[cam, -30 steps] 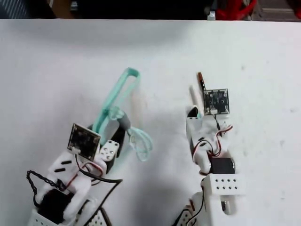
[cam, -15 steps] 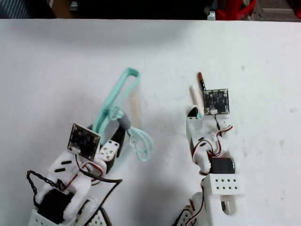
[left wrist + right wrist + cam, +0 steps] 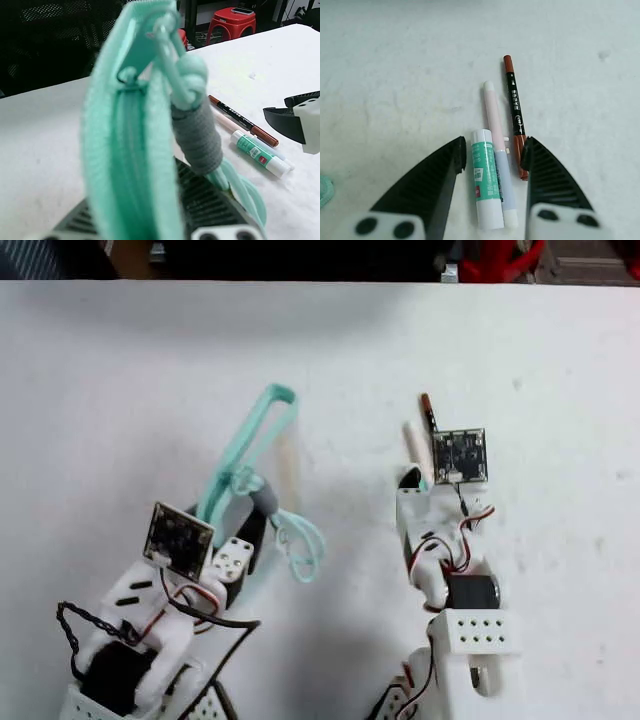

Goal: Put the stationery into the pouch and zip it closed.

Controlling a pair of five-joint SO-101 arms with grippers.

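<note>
My left gripper (image 3: 248, 520) is shut on the near end of a mint-green pouch (image 3: 255, 440), which stands on its edge and stretches away over the table. Up close the pouch (image 3: 130, 150) shows its zipper, with a grey cord stopper (image 3: 197, 135) on the pull loop. My right gripper (image 3: 494, 147) is open and low over the table. Between its jaws lie a glue stick (image 3: 485, 185) and a pink pen (image 3: 496, 130). A brown pen (image 3: 515, 105) lies just beside them, by one fingertip. The brown pen (image 3: 428, 412) and pink pen (image 3: 410, 440) also poke out beyond the right arm.
The white table (image 3: 120, 390) is bare on the far side and to both sides of the arms. The pouch's mint cord loop (image 3: 300, 545) lies on the table between the two arms. Its dark far edge (image 3: 300, 270) runs across the back.
</note>
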